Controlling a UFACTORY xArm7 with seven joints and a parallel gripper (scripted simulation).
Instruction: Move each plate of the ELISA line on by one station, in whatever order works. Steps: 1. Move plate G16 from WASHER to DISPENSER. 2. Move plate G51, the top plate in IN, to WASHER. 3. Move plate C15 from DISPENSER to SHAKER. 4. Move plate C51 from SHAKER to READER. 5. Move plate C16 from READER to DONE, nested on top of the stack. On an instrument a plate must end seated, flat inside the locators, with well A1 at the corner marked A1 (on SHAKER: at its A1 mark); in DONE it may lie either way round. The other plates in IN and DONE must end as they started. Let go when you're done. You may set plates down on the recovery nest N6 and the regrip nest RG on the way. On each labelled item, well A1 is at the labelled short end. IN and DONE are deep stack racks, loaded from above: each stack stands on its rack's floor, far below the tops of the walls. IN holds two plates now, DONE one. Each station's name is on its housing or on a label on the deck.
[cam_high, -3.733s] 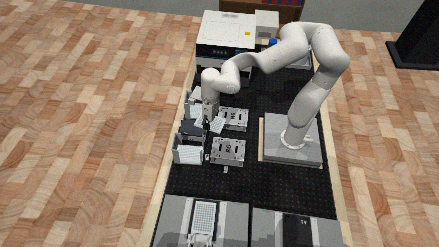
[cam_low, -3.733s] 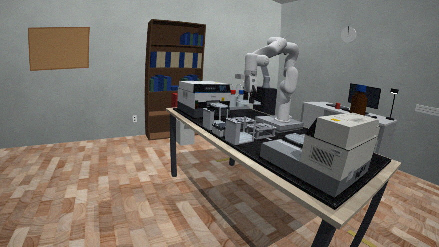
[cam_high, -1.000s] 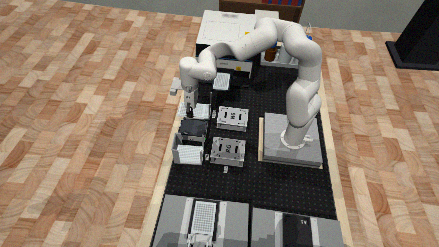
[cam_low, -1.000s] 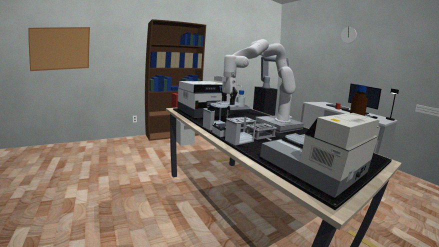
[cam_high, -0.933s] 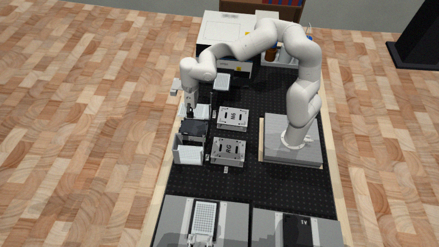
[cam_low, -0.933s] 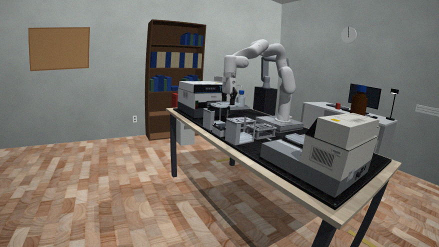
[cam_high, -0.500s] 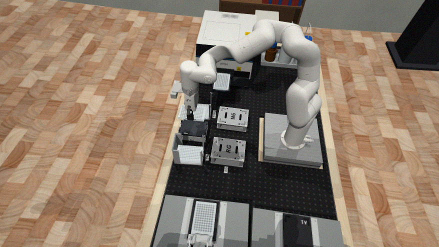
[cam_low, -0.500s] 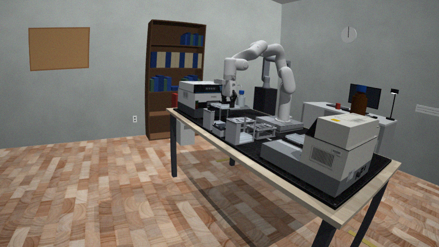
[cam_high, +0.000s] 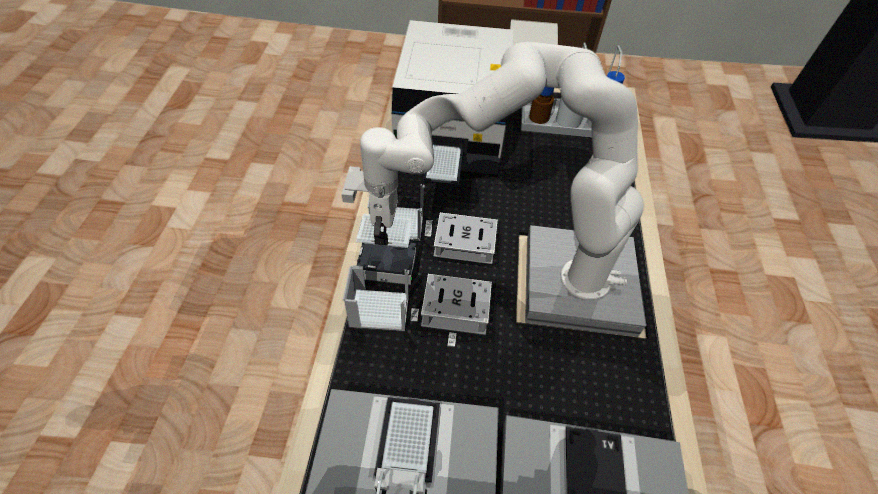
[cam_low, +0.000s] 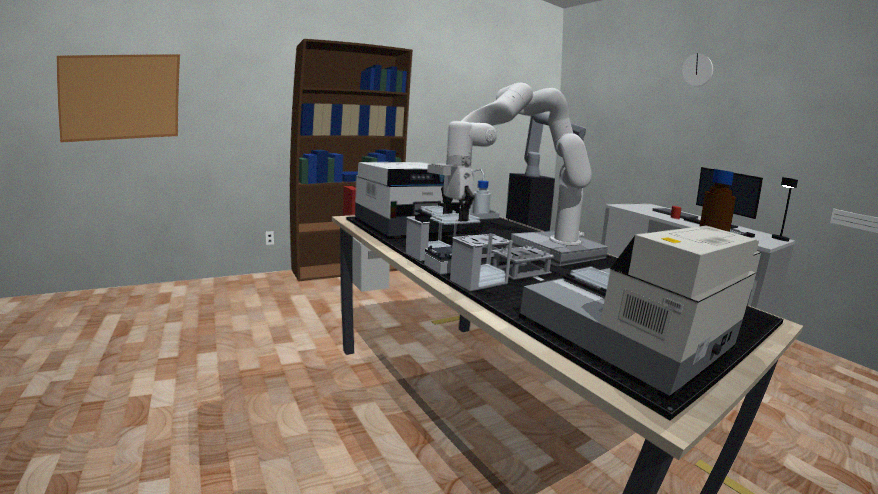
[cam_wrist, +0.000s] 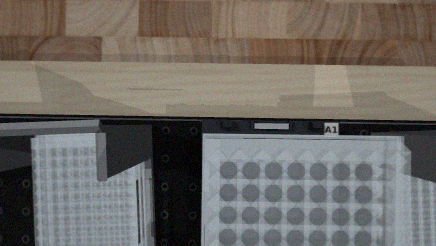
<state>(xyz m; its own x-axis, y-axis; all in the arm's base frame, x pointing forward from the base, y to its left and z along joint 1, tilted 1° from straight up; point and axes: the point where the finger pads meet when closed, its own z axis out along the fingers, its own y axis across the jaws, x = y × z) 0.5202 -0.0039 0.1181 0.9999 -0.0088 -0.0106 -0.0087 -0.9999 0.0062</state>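
A plate (cam_high: 399, 226) is gripped in the hand (cam_high: 381, 233), held above the table's (cam_high: 319, 374) left edge — at 9 o'clock of nest N6 (cam_high: 464, 234), 12 o'clock of a dark rack (cam_high: 385, 261). An A1 label (cam_wrist: 330, 129) shows beyond it.

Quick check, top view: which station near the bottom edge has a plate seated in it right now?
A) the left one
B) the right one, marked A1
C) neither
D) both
A: a white well plate lies in the left instrument's nest, while the right instrument's dark nest shows no plate.
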